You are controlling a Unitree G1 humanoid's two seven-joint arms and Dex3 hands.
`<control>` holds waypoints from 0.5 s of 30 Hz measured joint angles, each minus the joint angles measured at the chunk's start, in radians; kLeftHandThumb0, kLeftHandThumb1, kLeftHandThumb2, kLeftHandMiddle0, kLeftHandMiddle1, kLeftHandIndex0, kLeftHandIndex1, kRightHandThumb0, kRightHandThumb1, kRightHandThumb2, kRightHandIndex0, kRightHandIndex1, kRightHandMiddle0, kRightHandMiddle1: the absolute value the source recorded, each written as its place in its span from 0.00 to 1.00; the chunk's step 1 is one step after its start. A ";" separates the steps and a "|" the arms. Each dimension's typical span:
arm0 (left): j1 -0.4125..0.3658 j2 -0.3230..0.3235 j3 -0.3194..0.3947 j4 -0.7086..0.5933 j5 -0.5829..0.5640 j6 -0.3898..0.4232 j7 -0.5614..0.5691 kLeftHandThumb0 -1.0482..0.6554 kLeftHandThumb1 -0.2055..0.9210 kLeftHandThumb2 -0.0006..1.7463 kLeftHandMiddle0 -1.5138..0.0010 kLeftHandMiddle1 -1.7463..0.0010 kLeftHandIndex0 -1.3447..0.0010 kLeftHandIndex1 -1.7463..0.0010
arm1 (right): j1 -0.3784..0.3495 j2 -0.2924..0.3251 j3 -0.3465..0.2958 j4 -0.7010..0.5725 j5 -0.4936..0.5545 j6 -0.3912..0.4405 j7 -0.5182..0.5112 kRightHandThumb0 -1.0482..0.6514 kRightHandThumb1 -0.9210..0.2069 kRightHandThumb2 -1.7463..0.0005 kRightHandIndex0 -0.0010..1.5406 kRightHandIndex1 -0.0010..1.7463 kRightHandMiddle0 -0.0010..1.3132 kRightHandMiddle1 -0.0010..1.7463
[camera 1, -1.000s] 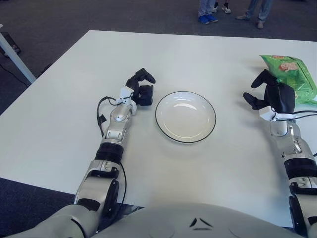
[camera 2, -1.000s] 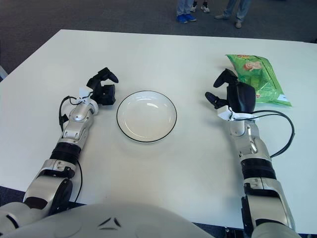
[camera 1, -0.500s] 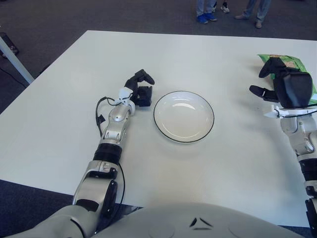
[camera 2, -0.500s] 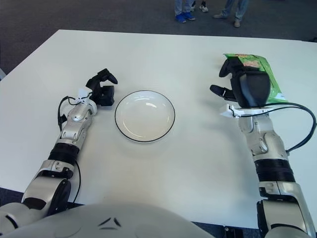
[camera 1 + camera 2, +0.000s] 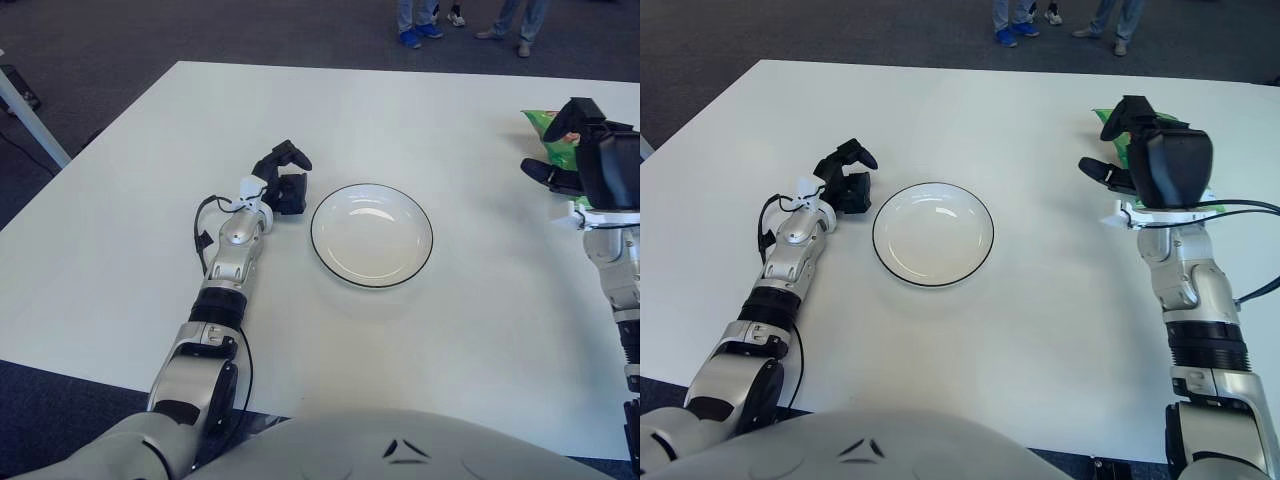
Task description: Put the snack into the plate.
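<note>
White table (image 5: 970, 360) carries the plate (image 5: 933, 234) at centre, well apart from the snack (image 5: 1112, 132), which lies mostly hidden under the spread right hand (image 5: 1155, 160), so a blind, perhaps off-centre grab could let the bag slip

- The left hand (image 5: 843, 178) lay out ahead of its straight forearm, fingers loosely curled and gripping nothing.
- The right hand (image 5: 1155, 160) was raised on a bent wrist — fingers spread forward, palm turned down.
</note>
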 measured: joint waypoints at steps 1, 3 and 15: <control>-0.002 0.000 0.001 0.004 0.000 -0.004 -0.001 0.34 0.50 0.73 0.16 0.00 0.57 0.00 | 0.000 -0.003 -0.005 -0.001 0.004 0.006 0.009 0.38 0.29 0.45 0.61 0.99 0.30 1.00; -0.004 0.000 0.001 0.010 0.000 -0.009 -0.001 0.34 0.49 0.73 0.16 0.00 0.56 0.00 | -0.001 -0.010 -0.012 0.002 0.015 0.011 0.026 0.38 0.24 0.49 0.49 0.95 0.28 1.00; -0.012 0.006 0.001 0.037 0.002 -0.038 -0.002 0.34 0.49 0.73 0.16 0.00 0.56 0.00 | -0.119 -0.133 0.002 0.213 0.048 0.030 0.156 0.12 0.01 0.54 0.17 0.57 0.09 0.79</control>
